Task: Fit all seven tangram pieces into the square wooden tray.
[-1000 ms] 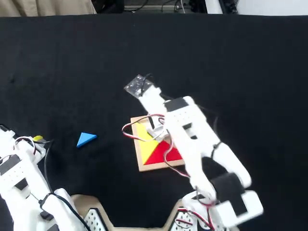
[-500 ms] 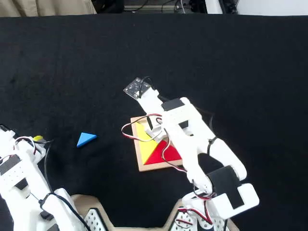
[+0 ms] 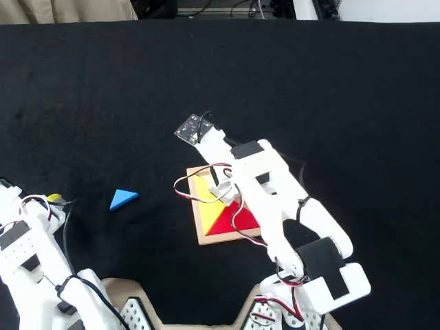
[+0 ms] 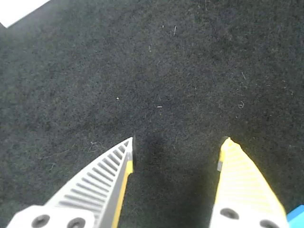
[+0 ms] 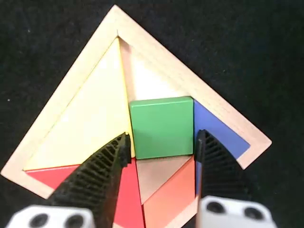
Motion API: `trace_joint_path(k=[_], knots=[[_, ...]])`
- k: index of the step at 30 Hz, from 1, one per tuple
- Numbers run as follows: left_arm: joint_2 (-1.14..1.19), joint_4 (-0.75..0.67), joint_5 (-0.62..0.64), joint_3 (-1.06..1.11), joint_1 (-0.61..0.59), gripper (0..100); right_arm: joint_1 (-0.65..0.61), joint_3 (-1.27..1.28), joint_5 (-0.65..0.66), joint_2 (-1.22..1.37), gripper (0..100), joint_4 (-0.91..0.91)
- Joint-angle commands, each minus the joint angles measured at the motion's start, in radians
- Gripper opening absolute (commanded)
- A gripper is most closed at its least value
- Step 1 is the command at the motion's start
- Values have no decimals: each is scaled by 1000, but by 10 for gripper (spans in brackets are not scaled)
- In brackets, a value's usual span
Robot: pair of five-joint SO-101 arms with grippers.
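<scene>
- Tray (image 5: 67, 90) sits mid-tabletop (image 3: 344, 103), under the right arm. In the right wrist view it is turned corner-on, like a diamond.
- Inside the tray: yellow triangle (image 5: 90, 123), green square (image 5: 161, 121), blue piece (image 5: 211, 118) along one rim, red triangle (image 5: 130, 194) and orange piece (image 5: 173, 190). A paler wedge lies between the red and the orange, likely an empty slot.
- Pale gap (image 5: 149, 80), triangle-shaped, lies in the corner between the yellow triangle, green square and rim. Likely one of two empty slots, though it could be a white piece.
- Blue triangle (image 3: 123, 199) lies loose on the tabletop, well apart from the tray, on the left arm's side.
- Right gripper (image 5: 162, 140) hangs over the tray, spread wide, one finger on each side of the green square and holding nothing. The square looks flat and seated.
- Left gripper (image 4: 178, 142) is spread wide and empty over bare tabletop. A blue corner shows at the edge of its wrist view, probably the loose triangle.
- Step, as a judgement: the square looks placed and the task is close to done, with two pieces outside the tray.
- Next move calls for grabbing the blue triangle (the left arm is nearer), carrying it to the tray and turning it to match a gap. The right arm must clear the tray first.
- No legible writing, labels or brands on the pieces, tray or arms.
</scene>
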Motion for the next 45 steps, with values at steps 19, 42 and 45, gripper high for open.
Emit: trace_joint_path(k=[19,42,45], knots=[[-17,252,-192,-137,272,288,273,174,-198,-176,11,-374],[-18,68,-143,-133,725,288,399,205,-354,-173,11,-516],[-18,68,-64,-131,720,288,399,205,-354,-173,11,-516]])
